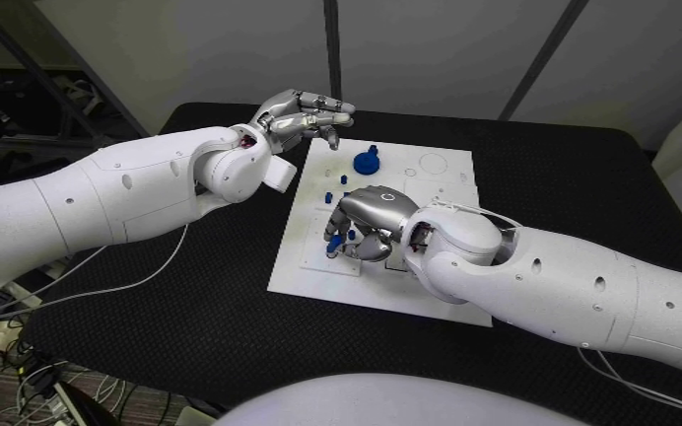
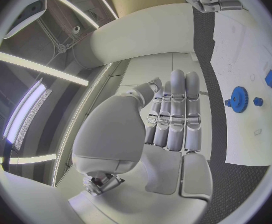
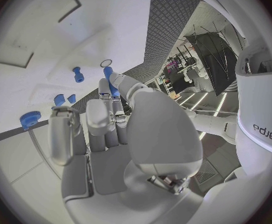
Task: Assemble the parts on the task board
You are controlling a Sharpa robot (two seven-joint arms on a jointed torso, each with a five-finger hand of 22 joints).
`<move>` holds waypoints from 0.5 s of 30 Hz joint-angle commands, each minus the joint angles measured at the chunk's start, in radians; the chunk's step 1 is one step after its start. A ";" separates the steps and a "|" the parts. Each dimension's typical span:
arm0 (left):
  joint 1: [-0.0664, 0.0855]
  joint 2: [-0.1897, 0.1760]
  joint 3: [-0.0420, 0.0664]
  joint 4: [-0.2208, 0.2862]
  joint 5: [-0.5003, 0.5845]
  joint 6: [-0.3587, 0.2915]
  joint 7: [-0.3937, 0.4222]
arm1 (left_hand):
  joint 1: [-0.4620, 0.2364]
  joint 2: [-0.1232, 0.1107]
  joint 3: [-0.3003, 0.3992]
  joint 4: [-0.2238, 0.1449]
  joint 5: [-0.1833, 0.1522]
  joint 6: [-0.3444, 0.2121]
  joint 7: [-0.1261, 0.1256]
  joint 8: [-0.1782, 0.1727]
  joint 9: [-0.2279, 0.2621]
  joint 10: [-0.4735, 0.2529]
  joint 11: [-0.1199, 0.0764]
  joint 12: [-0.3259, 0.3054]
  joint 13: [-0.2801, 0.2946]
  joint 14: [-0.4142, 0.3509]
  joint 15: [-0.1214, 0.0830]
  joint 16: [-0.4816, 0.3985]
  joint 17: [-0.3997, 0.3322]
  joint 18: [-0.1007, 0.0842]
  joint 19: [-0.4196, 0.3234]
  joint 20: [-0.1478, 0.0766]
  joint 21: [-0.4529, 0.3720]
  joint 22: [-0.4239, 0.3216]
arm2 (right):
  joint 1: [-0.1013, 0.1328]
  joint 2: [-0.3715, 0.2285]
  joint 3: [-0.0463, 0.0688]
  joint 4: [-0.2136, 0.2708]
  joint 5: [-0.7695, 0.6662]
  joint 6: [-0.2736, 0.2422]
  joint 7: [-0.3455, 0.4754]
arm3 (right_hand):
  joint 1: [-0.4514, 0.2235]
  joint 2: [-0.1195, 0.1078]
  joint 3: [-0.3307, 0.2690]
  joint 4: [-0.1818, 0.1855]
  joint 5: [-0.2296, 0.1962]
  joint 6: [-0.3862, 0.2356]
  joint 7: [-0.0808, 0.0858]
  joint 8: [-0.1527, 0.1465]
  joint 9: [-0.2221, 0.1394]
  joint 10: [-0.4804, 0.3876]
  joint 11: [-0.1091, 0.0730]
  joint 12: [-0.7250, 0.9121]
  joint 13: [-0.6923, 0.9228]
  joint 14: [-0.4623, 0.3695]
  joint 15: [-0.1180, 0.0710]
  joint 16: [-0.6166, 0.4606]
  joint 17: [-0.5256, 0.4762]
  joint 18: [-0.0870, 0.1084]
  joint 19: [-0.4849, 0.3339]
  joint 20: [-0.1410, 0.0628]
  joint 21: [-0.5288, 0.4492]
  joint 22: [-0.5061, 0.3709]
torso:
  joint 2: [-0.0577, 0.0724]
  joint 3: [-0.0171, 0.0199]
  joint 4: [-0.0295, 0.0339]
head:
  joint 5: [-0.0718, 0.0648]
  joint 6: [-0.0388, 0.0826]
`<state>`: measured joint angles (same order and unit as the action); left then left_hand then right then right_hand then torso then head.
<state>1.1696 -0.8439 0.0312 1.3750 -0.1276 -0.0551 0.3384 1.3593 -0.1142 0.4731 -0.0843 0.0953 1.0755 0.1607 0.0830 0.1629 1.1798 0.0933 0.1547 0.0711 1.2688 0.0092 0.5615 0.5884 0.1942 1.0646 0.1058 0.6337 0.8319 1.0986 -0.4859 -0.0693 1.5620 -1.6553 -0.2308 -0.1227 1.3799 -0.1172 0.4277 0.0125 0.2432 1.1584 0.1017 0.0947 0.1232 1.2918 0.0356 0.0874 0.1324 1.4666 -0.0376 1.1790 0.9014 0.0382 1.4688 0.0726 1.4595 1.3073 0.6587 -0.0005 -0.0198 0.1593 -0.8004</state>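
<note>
The white task board (image 1: 435,176) lies in the middle of the black table. My right hand (image 1: 364,224) hovers low over its middle and pinches a small blue peg (image 3: 108,76) between thumb and a finger; the peg's lower end (image 1: 337,242) shows beneath the fingers. A blue gear (image 1: 369,161) stands on the board's far part, with two small blue pieces (image 1: 341,182) just in front of it. My left hand (image 1: 303,116) is raised above the board's far left corner, fingers (image 2: 176,109) stretched side by side, holding nothing. The gear (image 2: 238,99) lies to the right of and nearer than those fingers.
The board (image 3: 36,35) carries several recesses and small holes, among them a ring-shaped hole (image 3: 106,63) near the held peg. A loose blue peg (image 3: 78,74), two small blue blocks (image 3: 60,99) and the gear (image 3: 30,118) lie on it. Black table (image 1: 569,179) surrounds the board.
</note>
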 commanded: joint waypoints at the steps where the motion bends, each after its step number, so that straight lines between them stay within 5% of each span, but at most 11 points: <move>1: 0.001 0.001 0.001 0.000 0.004 0.011 0.003 | 0.003 0.008 -0.004 -0.002 -0.004 -0.005 0.000 -0.003 -0.002 -0.005 -0.001 -0.006 -0.001 0.005 -0.001 -0.007 -0.001 -0.011 0.002 0.005 -0.005 -0.001 | 0.001 0.005 0.000 -0.004 -0.035 0.054 0.003 | -0.005 0.008 0.003 0.000 -0.007 0.001 0.004 0.004 0.007 0.000 0.005 -0.005 0.001 -0.002 -0.004 -0.004 0.000 -0.007 0.040 -0.005 -0.003 0.166 | 0.000 0.0001 0.0006 | 0.001 -0.002; 15: 0.001 0.000 0.001 0.000 0.004 0.011 0.002 | 0.003 0.008 -0.004 -0.002 -0.004 -0.005 0.000 -0.003 -0.002 -0.005 -0.001 -0.006 -0.001 0.005 -0.001 -0.007 -0.001 -0.011 0.002 0.005 -0.005 -0.001 | 0.000 0.012 -0.001 -0.010 -0.043 0.091 -0.006 | -0.006 0.008 0.003 0.000 -0.009 0.001 0.004 0.003 0.007 0.000 0.005 -0.005 0.001 -0.002 -0.004 -0.002 0.002 -0.008 0.041 -0.005 -0.001 0.168 | -0.001 -0.0001 0.0003 | 0.002 -0.005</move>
<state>1.1697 -0.8443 0.0313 1.3745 -0.1276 -0.0545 0.3380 1.3594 -0.1142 0.4731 -0.0843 0.0953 1.0755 0.1606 0.0830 0.1622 1.1798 0.0932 0.1547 0.0711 1.2688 0.0092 0.5616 0.5884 0.1943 1.0646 0.1058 0.6338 0.8321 1.0983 -0.4743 -0.0695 1.5519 -1.6848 -0.1669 -0.1271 1.3785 -0.1184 0.4276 0.0124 0.2376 1.1570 0.1036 0.0958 0.1294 1.2918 0.0357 0.0875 0.1322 1.4666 -0.0376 1.1790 0.9026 0.0383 1.4688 0.0726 1.4594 1.3073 0.6587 -0.0004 -0.0198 0.1614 -0.8053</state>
